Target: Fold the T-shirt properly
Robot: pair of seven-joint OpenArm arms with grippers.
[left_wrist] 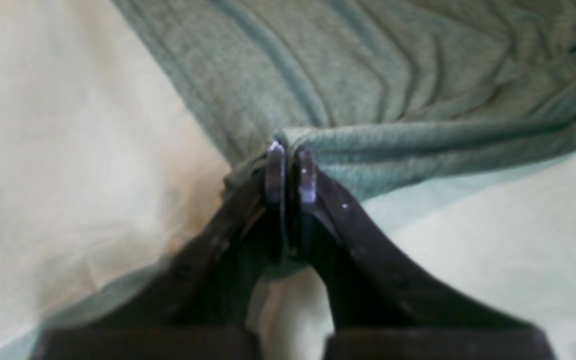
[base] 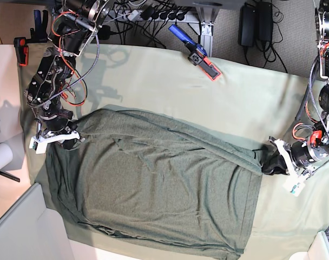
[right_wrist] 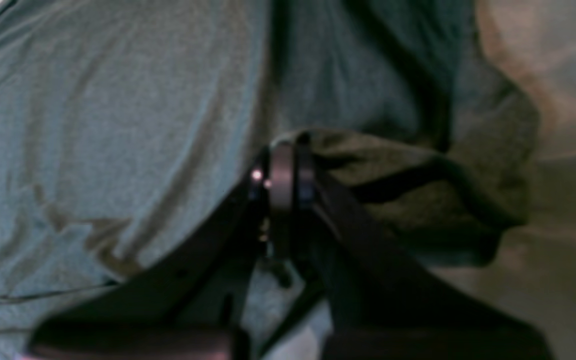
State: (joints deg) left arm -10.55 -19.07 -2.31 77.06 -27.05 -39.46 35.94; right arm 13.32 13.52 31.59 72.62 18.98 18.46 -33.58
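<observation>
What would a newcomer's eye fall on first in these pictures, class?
The large dark olive-green knit T-shirt sprawls across the middle of the pale sage-green cloth sheet. The left gripper pinches its edge at the base view's right, and the right gripper clamps its opposite corner at the left.

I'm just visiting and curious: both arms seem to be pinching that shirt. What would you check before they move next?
1. Left gripper shut on the T-shirt: ok.
2. Right gripper shut on the shirt: ok.
3. Fabric between the grips flat: not ok, a ridge crosses it.
4. Shirt fully on the sheet: cannot tell, the near hem reaches the picture's edge.
5. Blue clamp apart from the shirt: ok.
</observation>
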